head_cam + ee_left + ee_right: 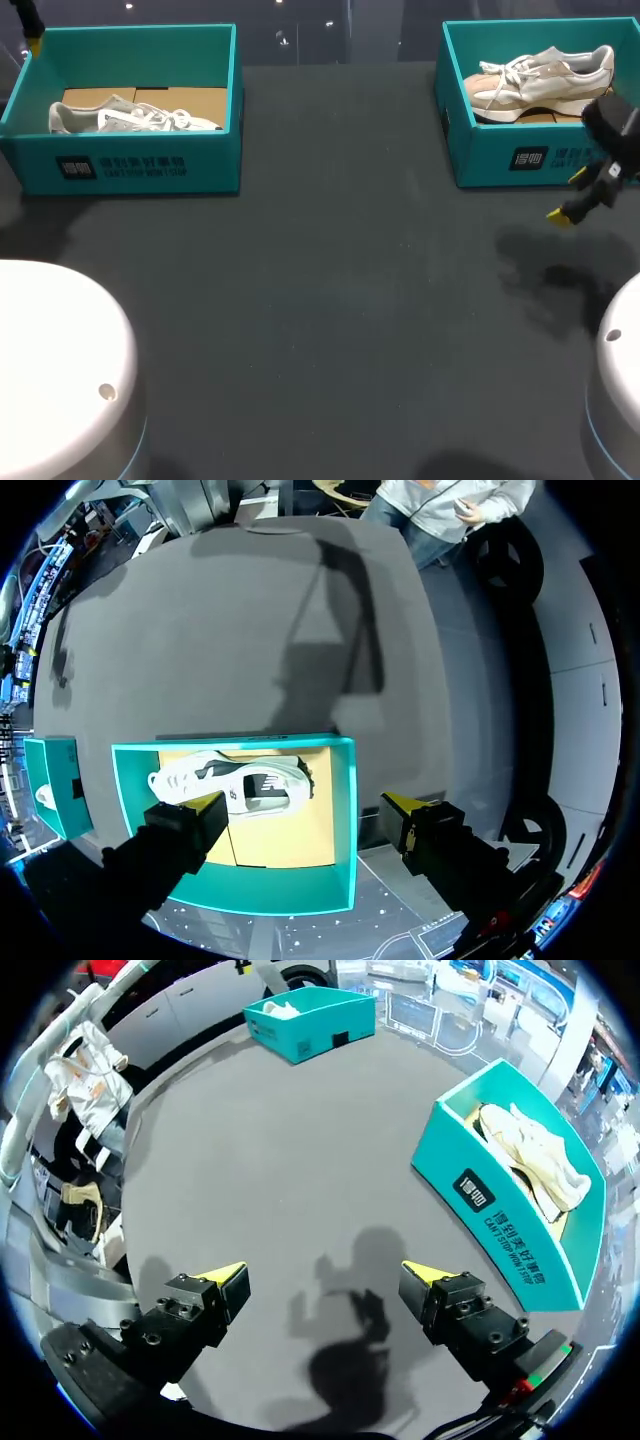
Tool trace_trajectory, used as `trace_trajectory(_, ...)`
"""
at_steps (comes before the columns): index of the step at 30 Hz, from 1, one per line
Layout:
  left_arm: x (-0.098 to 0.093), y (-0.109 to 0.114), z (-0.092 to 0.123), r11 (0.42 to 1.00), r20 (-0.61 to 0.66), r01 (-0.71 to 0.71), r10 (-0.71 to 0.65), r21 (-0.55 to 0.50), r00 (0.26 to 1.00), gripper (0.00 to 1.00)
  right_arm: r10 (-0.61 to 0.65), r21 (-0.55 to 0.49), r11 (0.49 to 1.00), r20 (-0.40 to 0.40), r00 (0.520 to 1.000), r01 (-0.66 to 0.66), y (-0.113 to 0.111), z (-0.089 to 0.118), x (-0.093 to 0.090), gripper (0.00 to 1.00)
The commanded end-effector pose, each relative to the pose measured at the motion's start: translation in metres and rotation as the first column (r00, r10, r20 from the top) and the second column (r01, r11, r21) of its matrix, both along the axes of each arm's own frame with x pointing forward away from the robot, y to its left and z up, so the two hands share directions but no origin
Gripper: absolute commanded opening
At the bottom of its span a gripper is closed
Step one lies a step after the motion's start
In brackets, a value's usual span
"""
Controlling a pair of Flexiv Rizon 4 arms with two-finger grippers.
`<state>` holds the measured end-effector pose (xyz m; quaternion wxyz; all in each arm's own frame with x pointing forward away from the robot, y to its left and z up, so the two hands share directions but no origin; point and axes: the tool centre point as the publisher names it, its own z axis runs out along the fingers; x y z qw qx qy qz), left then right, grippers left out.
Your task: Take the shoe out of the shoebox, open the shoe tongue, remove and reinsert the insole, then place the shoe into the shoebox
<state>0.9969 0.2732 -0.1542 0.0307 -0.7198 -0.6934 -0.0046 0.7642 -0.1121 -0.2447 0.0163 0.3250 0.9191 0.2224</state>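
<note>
Task not begun: white shoe [130, 118] in left shoebox [150, 165], beige shoe [545, 80] in right shoebox [500, 150]; left gripper [305, 801] and right gripper [325, 1275] spread wide, empty; all steps outstanding.

white shoe [130, 118] lies in left shoebox [150, 165] (beige shoe [545, 75] in right shoebox [500, 160]).
</note>
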Motion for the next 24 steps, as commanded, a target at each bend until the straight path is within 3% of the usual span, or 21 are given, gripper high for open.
trace_trajectory(1,-0.001,0.0,0.0,1.0,0.002,0.001,-0.001,0.002,1.0,1.0,-0.152,-0.123,0.983,-0.12,0.981,0.137,-0.002,0.006,0.048,1.0)
trace_trajectory(6,-0.001,0.0,0.0,1.0,0.002,0.001,-0.001,0.002,1.0,1.0,-0.305,-0.167,0.945,-0.138,0.942,0.282,-0.019,0.013,0.078,1.0)
trace_trajectory(7,-0.001,0.0,0.0,1.0,0.002,0.001,-0.001,0.002,1.0,1.0,-0.364,-0.261,0.91,-0.13,0.922,0.322,-0.025,0.016,0.081,1.0)
trace_trajectory(21,-0.001,0.0,0.0,1.0,0.002,0.001,-0.001,0.002,1.0,1.0,-0.364,-0.261,0.91,-0.13,0.922,0.322,-0.025,0.016,0.081,1.0)
trace_trajectory(24,-0.001,0.0,0.0,1.0,0.002,0.001,-0.001,0.002,1.0,1.0,-0.479,-0.296,0.855,-0.13,0.868,0.427,-0.043,0.021,0.102,1.0)
